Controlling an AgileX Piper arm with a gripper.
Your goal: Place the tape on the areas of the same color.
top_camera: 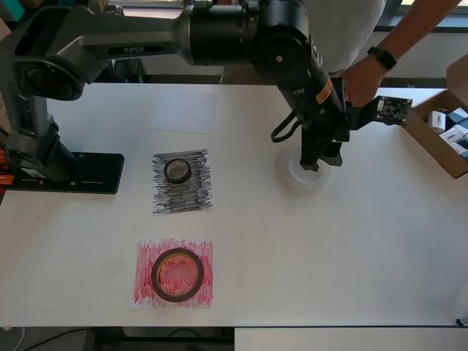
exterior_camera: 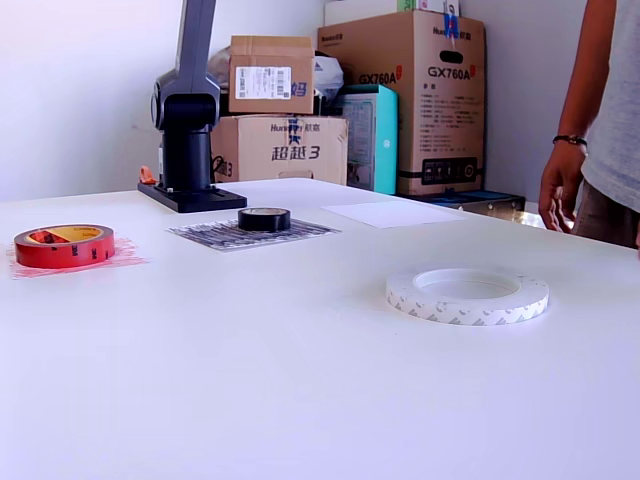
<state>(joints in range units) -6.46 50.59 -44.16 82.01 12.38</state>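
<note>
- The small black tape roll (top_camera: 178,170) lies flat on the black scribbled patch (top_camera: 182,182), near its upper part in the overhead view.
- The dark-red tape roll (top_camera: 178,274) with the yellowish core lies flat on the red scribbled patch (top_camera: 174,273), about in its middle.
- The large white tape roll (top_camera: 303,176) lies flat on the bare white table (top_camera: 351,263), at the right of the overhead view, well apart from the plain white sheet (top_camera: 186,111) near the far edge.
- The gripper (top_camera: 313,162) of the arm (top_camera: 292,51) points down over the white roll in the overhead view; I cannot tell if its fingers are apart or closed, or if they touch the roll.
- In the exterior view the gripper is not seen above the white roll (exterior_camera: 468,294); only the arm's base column (exterior_camera: 187,110) shows.
- A person's hand (top_camera: 360,82) with a black wristband is at the far side of the table, beside the arm.
- Cardboard boxes (exterior_camera: 400,90) stand behind the table.
</note>
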